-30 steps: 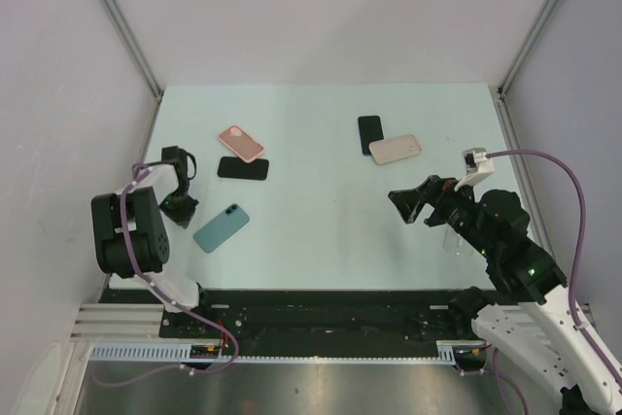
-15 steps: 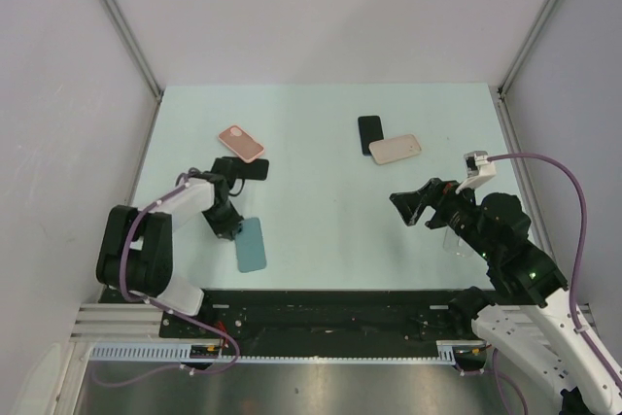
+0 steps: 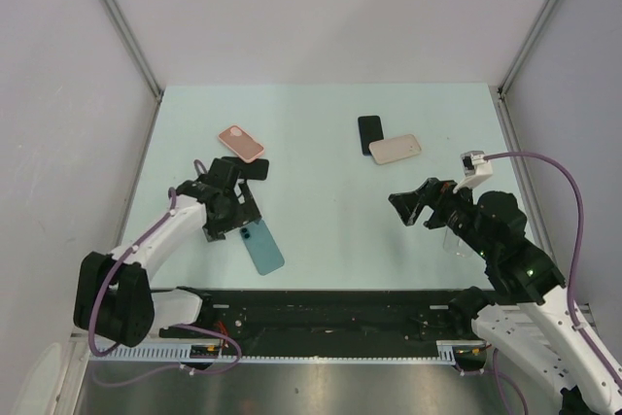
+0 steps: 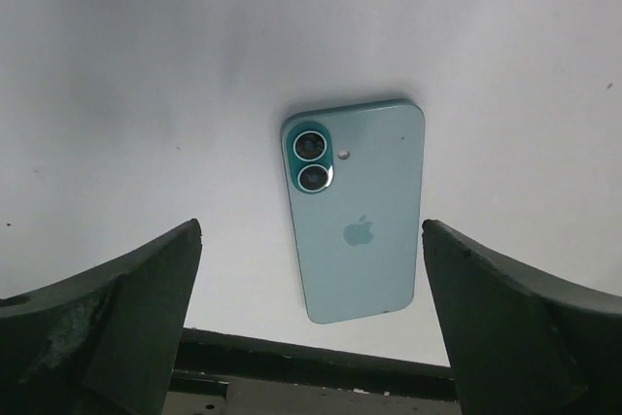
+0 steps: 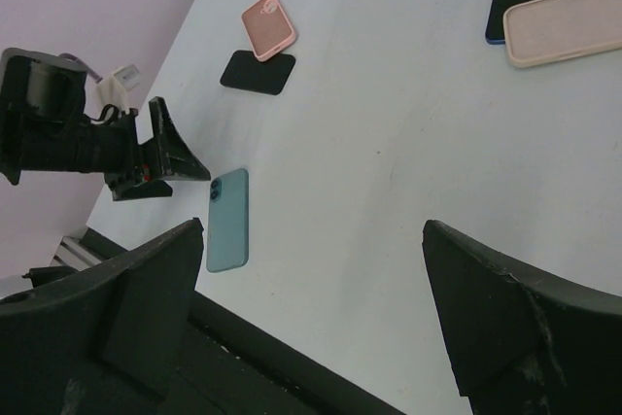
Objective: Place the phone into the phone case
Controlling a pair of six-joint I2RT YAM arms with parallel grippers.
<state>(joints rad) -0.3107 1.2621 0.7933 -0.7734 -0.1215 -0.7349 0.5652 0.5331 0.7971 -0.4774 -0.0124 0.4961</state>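
- Left claw [image 3: 231, 213]: released, jaws spread wide, nothing between them. It hangs over the near-left part of the tabletop [image 3: 321, 211].
- Teal phone [image 4: 355, 211]: lies flat on the tabletop, back up, lenses and logo showing. Its bottom end is close to the near edge. In the left wrist view it sits between the two fingers [image 4: 117, 328], beyond their tips, touching neither.
- Right claw [image 3: 406, 206]: also released and empty, held above the right side, well apart from the teal phone.
- Pink case [image 3: 241, 143]: further back on the left, with a black phone [image 3: 259, 168] just beside it.
- Beige case [image 3: 395, 149]: on the right, next to a dark phone [image 3: 369, 133].
- Step in hand, as I read it: the pick-up of the teal phone, already under way, though no grip is made.
- Next move likely calls for lowering the left claw so its fingers straddle the phone's long sides, then clenching. The phone is thin and flat, so the fingers may slide over it or push it toward the edge.
- Which case is meant for it, I cannot tell.
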